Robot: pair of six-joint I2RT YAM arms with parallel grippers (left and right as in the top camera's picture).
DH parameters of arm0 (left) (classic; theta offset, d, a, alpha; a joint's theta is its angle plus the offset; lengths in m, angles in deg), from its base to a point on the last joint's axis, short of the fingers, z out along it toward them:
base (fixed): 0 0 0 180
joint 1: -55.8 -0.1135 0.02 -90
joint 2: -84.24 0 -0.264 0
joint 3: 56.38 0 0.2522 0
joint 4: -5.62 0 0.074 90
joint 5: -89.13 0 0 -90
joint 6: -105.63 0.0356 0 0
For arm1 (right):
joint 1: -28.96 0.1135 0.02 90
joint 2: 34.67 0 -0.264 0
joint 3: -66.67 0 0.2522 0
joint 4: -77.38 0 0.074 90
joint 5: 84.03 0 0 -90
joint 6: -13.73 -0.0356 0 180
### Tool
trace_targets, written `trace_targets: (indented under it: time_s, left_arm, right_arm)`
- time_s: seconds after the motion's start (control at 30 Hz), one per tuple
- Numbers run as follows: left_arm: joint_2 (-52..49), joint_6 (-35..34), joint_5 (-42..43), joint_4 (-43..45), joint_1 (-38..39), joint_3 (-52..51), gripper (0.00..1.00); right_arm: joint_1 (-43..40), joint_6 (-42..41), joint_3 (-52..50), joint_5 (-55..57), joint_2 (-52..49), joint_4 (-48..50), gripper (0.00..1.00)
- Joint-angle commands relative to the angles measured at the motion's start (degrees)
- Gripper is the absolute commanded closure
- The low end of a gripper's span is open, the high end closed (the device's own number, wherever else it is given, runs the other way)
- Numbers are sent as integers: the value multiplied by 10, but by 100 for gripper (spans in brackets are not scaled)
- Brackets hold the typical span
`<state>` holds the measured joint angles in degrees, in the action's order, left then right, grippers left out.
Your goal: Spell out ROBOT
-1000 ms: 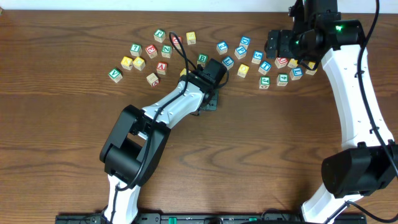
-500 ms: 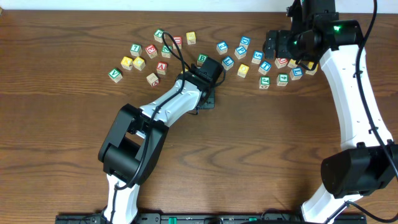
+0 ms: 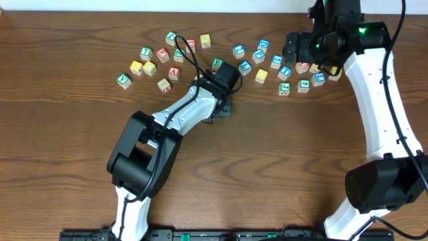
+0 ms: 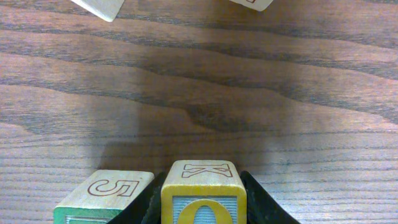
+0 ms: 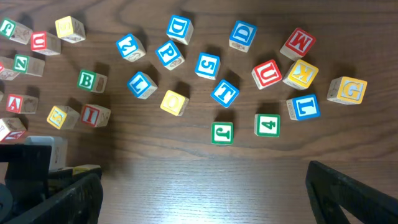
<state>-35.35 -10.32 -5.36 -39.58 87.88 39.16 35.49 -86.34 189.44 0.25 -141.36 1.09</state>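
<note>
My left gripper (image 4: 204, 208) is shut on a yellow block (image 4: 204, 190) with O on top and K on its side, low over the table. A green block (image 4: 102, 196) with 5 on its side lies right beside it on the left. In the overhead view this gripper (image 3: 224, 107) is just below the block scatter and hides its block. My right gripper (image 5: 208, 199) is open and empty, high above the right-hand cluster (image 3: 294, 70). Below it lie a green J block (image 5: 91, 80), a blue T block (image 5: 224, 93) and a red U block (image 5: 267, 73).
Several letter and number blocks are scattered across the back of the table, a left group (image 3: 157, 60) and a right group. A yellow G block (image 5: 347, 90) and a red M block (image 5: 297, 42) lie at the right. Bare wood (image 3: 281, 161) lies in front.
My left gripper has shifted slightly to the left and back with the yellow block still in it. The right arm has barely moved.
</note>
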Motion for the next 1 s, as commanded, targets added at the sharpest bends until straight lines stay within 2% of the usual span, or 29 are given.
trace_targets:
  time_s: [0.0, 0.1, 0.5, 0.53, 0.67, 0.97]
  left_arm:
    - [-13, -9, -7, -1, -3, -10, 67]
    - [-13, -9, -8, -1, -3, -9, 62]
    - [-13, -9, -7, -1, -3, -9, 62]
    - [-13, -9, -7, -1, -3, -8, 58]
    - [-10, -6, -7, -4, -3, 1, 55]
    - [28, 45, -12, -7, -4, 3, 46]
  right_arm:
    - [3, -6, 10, 2, -1, -1, 1]
    - [3, -6, 10, 2, -1, -1, 1]
    - [3, -6, 10, 2, -1, -1, 1]
    - [4, -6, 10, 2, -1, -1, 1]
    - [4, -6, 10, 2, -1, -1, 1]
    - [4, -6, 10, 2, -1, -1, 1]
